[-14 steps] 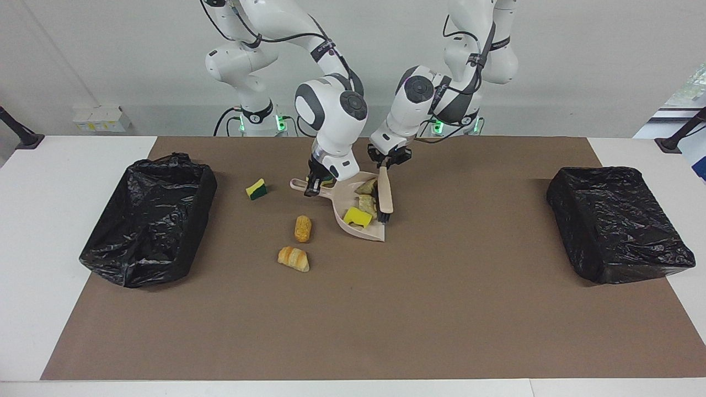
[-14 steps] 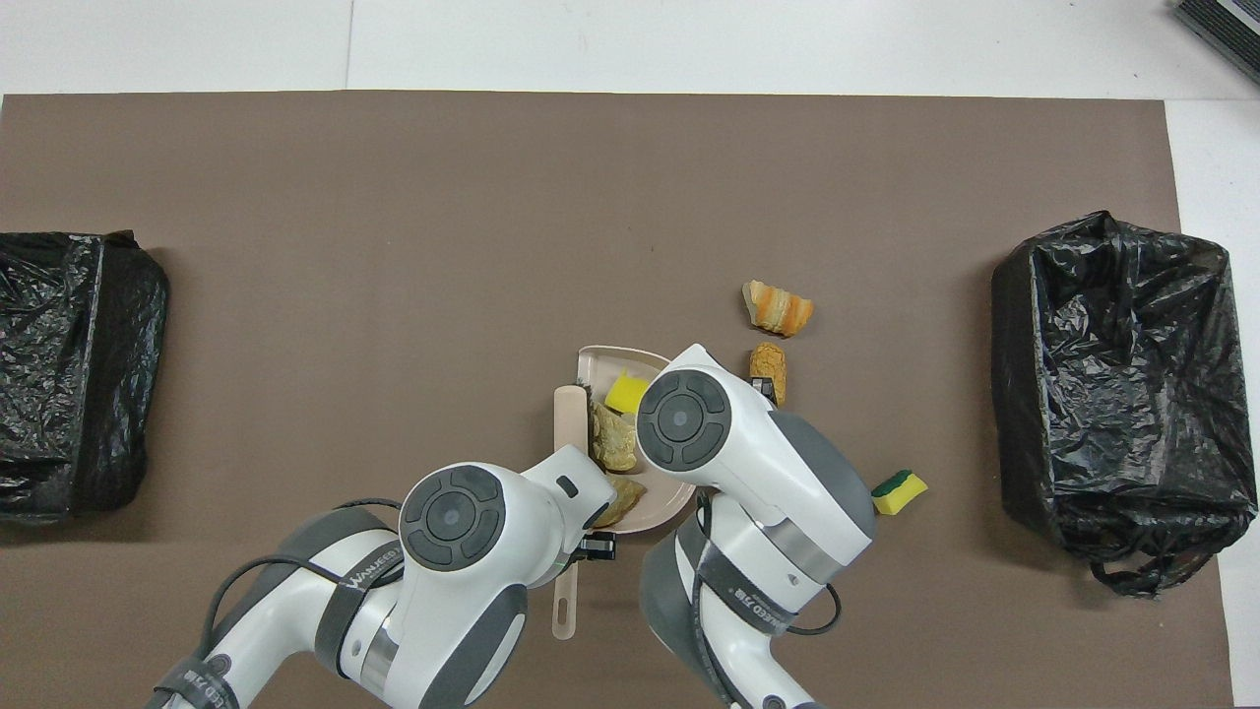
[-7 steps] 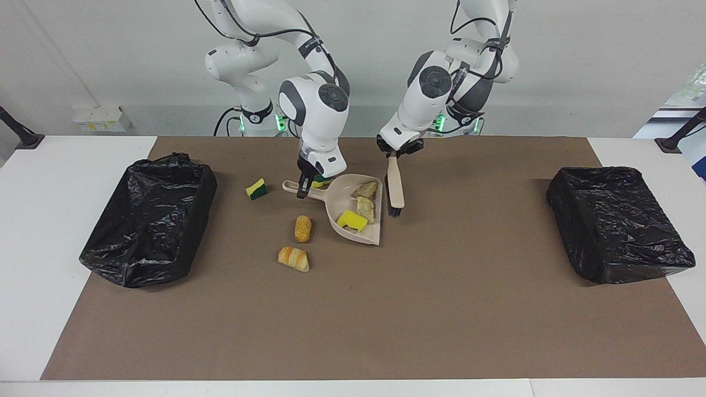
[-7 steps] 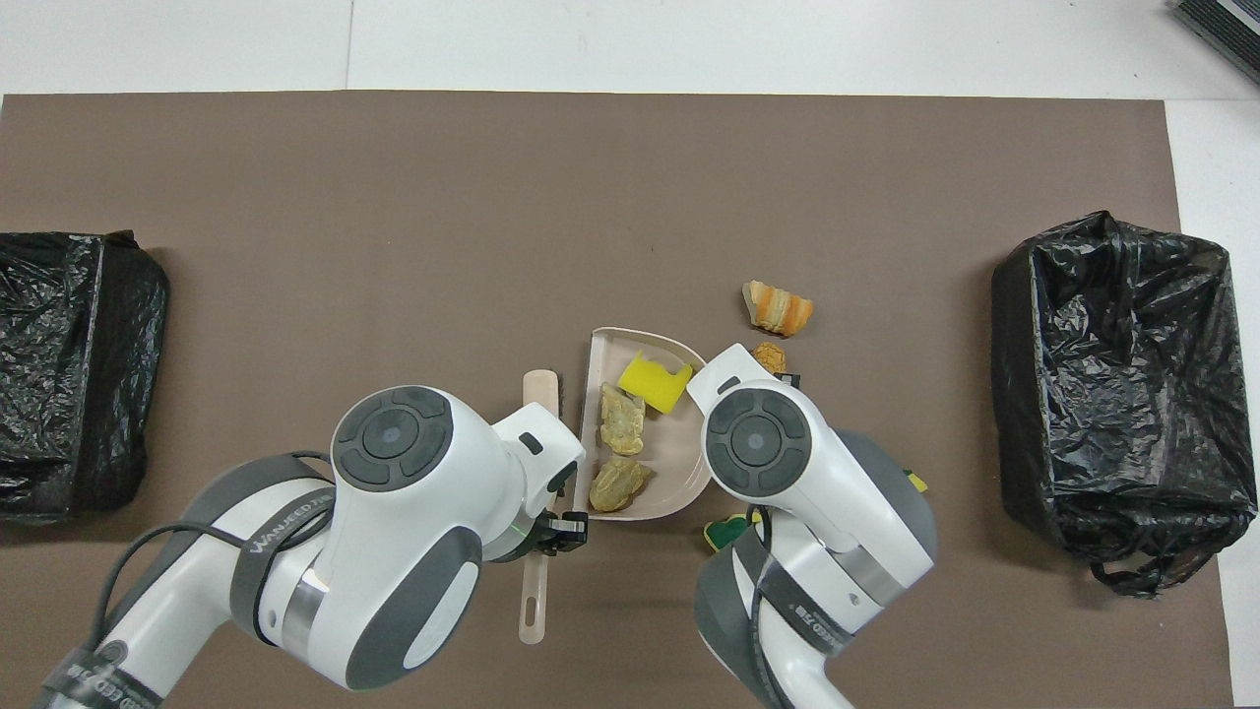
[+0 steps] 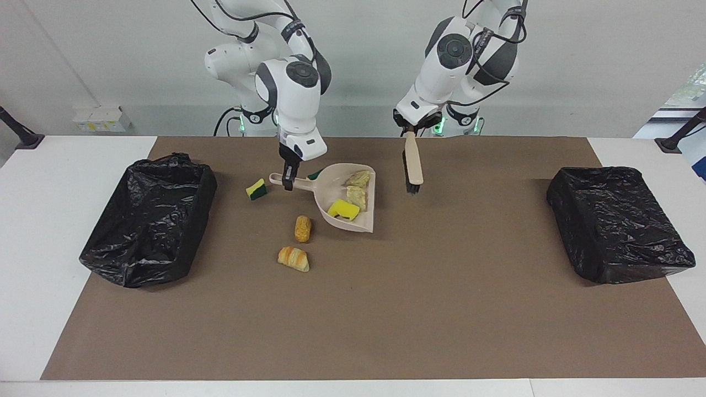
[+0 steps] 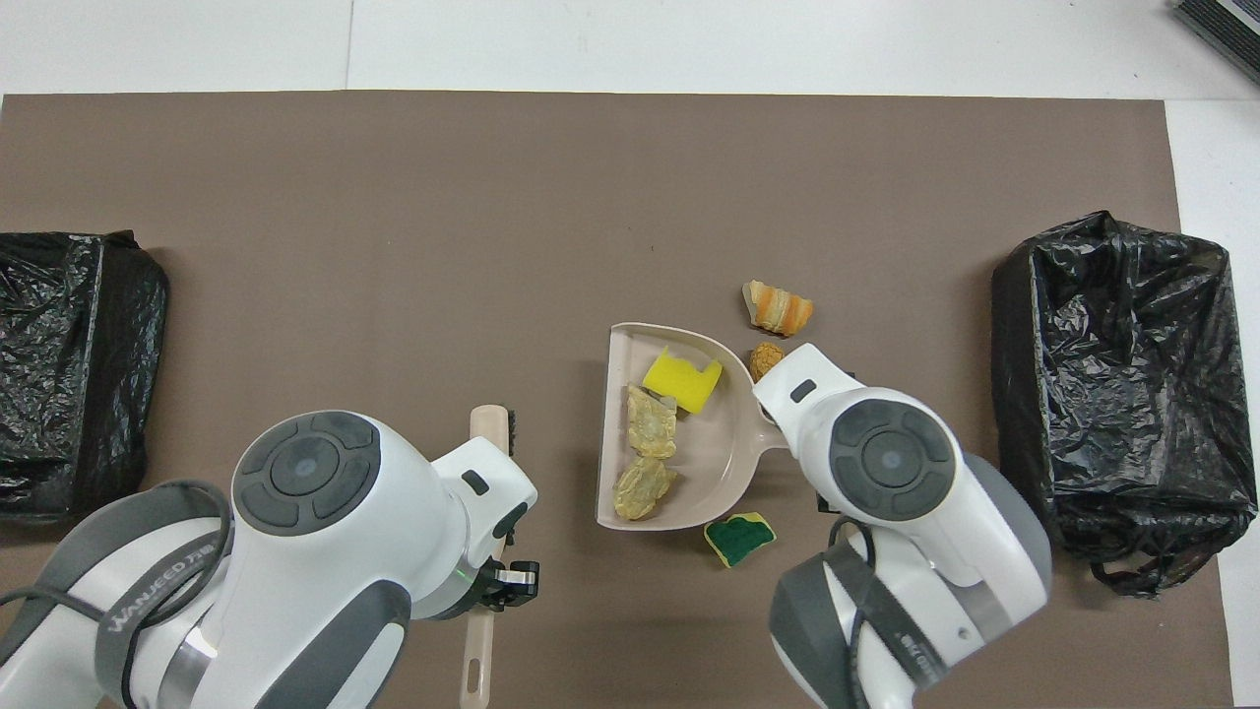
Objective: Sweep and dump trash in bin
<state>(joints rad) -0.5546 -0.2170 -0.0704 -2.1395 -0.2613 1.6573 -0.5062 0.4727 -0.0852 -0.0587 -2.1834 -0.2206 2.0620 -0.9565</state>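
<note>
three scraps (image 5: 348,198) lie in the dustpan (image 5: 361,223) gripped by right fingers (image 5: 287,182); left fingers (image 5: 408,130) clamp the brush (image 5: 413,162).

White table (image 5: 33,231), brown mat (image 5: 386,309) over most of it. On the mat: 2 black-bagged bins, bin at right arm's end (image 5: 146,218) and bin at left arm's end (image 5: 618,223). Between them, 4 loose scraps: green-yellow sponge (image 5: 256,189), green-topped sponge (image 6: 740,538) just beside the dustpan, brown lump (image 5: 303,228), bread piece (image 5: 294,258) farthest from robots.
</note>
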